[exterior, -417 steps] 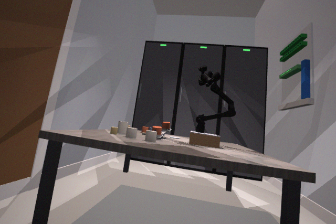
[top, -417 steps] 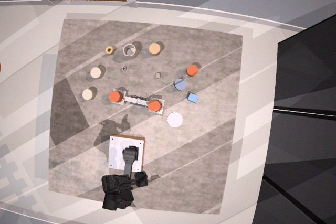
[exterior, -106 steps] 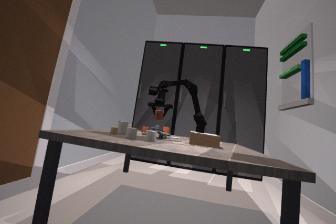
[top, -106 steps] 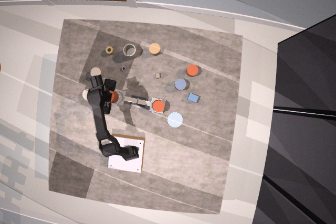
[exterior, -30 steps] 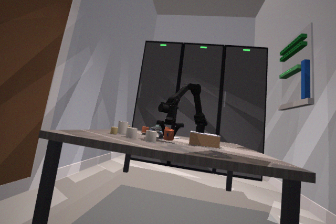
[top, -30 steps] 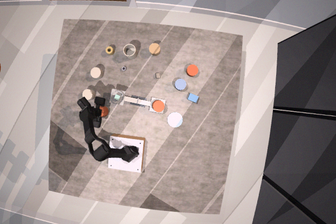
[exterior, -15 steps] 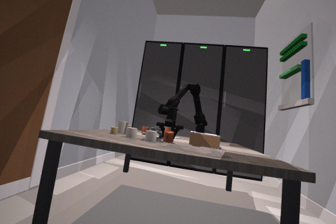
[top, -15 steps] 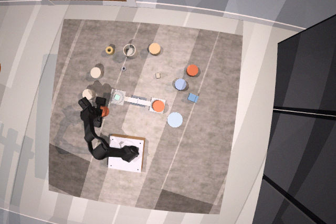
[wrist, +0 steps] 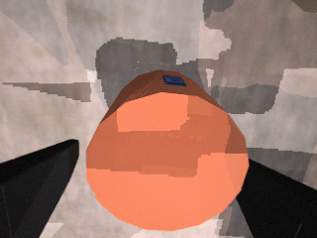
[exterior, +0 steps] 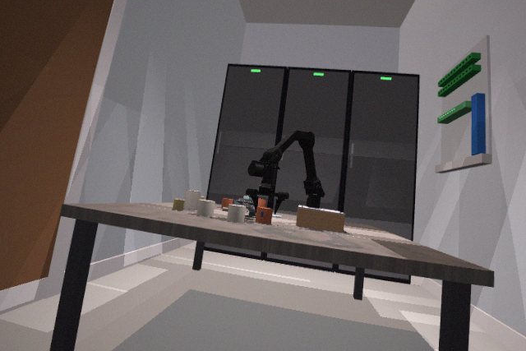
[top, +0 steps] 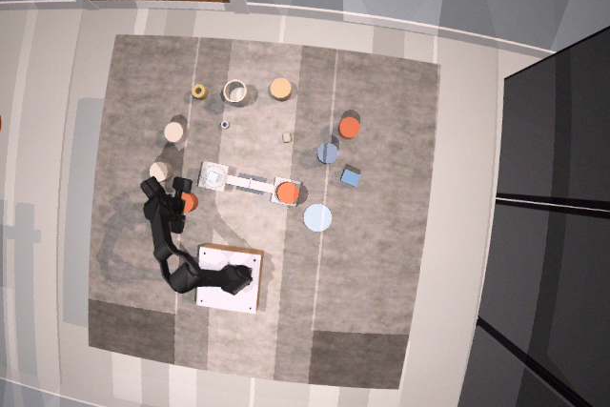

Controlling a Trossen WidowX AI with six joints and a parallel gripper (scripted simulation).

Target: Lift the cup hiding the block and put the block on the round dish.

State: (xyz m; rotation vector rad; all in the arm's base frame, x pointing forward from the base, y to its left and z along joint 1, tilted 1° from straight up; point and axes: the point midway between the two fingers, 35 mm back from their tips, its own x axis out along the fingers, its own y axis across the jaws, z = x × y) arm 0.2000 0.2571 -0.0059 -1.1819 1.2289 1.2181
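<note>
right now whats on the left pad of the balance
A small pale blue block sits uncovered on the left pad. The lifted orange cup stands beside the open gripper.
</note>
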